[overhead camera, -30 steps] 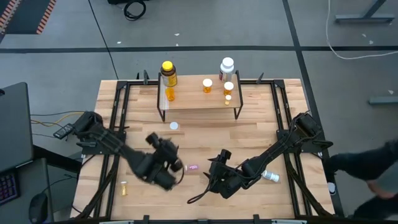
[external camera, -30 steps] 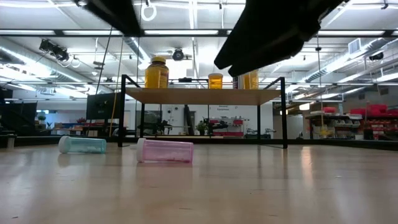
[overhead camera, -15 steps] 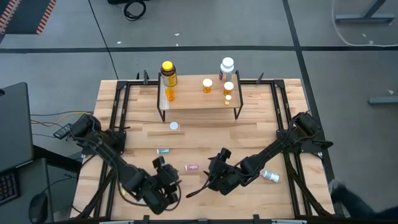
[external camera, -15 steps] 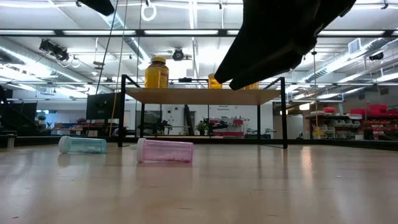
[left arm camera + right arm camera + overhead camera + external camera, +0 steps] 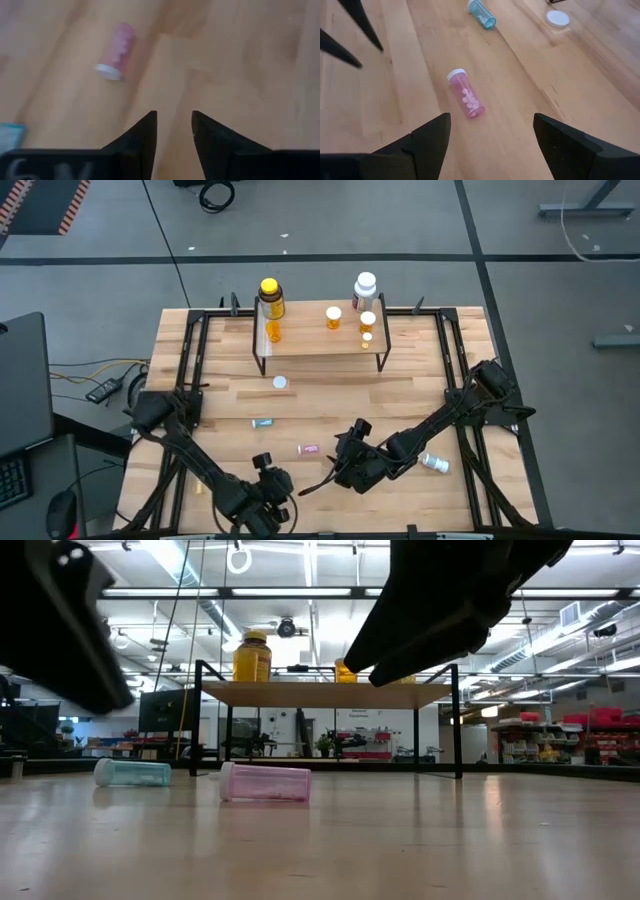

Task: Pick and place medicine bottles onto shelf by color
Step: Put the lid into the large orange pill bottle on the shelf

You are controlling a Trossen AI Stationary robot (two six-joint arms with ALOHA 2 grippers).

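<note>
1. Pink vial (image 5: pixel 466 100): small, translucent, white-capped, pills visible inside. I see it lying on its side on the wooden table (image 5: pixel 420 375), near the middle front, just ahead of my right gripper (image 5: pixel 490 132).
2. Teal vial (image 5: pixel 262 422): same size, also on its side, a little farther from that gripper and nearer the shelf (image 5: pixel 320 340).
3. Shelf: light plank on thin black legs at the table's far side. On or beside it stand a big yellow bottle (image 5: pixel 270 297), a big white bottle (image 5: pixel 365 288) and several orange white-capped vials (image 5: pixel 333 317).
4. Loose white cap (image 5: pixel 280 382): flat on the table in front of the shelf.
5. White bottle (image 5: pixel 434 463): lying by the right arm, near the right edge.
6. Small yellow vial (image 5: pixel 197 489): at the left front, partly behind the left arm.
7. Right gripper: fingers spread wide, empty, the pink vial in line between them.
8. Left gripper (image 5: pixel 172 132): at the front edge, above bare wood; narrow gap between its fingers, nothing pinched.
</note>
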